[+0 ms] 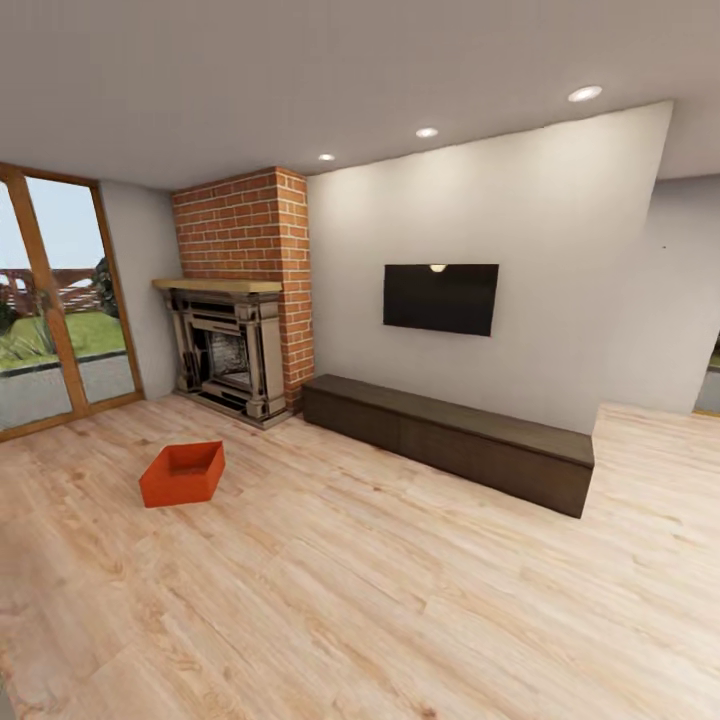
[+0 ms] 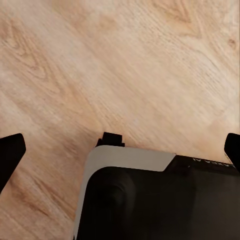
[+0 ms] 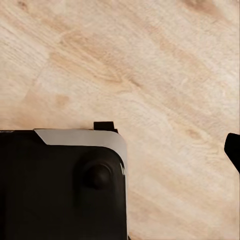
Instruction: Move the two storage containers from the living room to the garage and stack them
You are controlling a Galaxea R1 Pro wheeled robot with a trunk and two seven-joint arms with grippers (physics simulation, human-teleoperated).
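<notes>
Container, orange-red, rests on the living room's wood-plank floor before the brick fireplace; left jaws spread wide apart; right jaws' state cannot be told.

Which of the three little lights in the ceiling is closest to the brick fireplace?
The leftmost ceiling light, the smallest-looking one, sits just right of the brick fireplace. The middle light and the right light are farther along the ceiling.
</notes>
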